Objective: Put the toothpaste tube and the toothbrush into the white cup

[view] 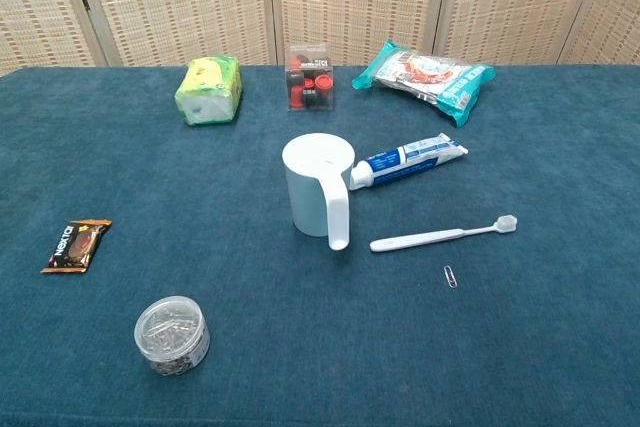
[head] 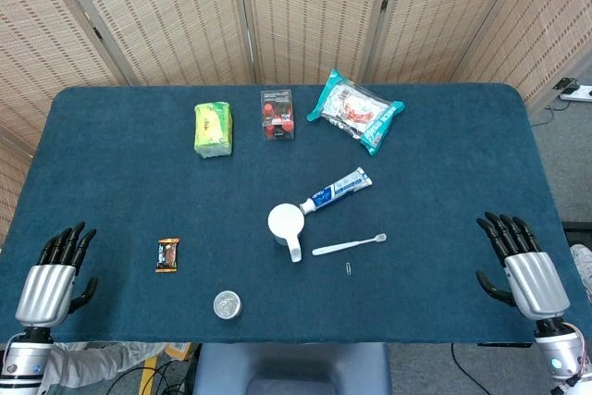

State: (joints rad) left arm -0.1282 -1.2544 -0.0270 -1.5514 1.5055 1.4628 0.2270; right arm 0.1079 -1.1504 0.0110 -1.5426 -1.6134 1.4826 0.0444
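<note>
A white cup (head: 285,225) (view: 318,187) with a handle stands upright near the table's middle. The blue-and-white toothpaste tube (head: 337,190) (view: 408,162) lies just right of it, its cap end touching or nearly touching the cup. In front of the tube lies the white toothbrush (head: 349,245) (view: 444,236), head pointing right. My left hand (head: 54,276) hovers at the near left edge, fingers apart, holding nothing. My right hand (head: 520,264) hovers at the near right edge, likewise empty with fingers spread. Neither hand shows in the chest view.
Along the back lie a green-yellow pack (head: 212,129), a small box with red items (head: 277,114) and a teal snack bag (head: 356,110). A brown snack bar (head: 167,254), a clear round tub of clips (head: 227,304) and a loose paperclip (head: 347,269) lie nearer the front.
</note>
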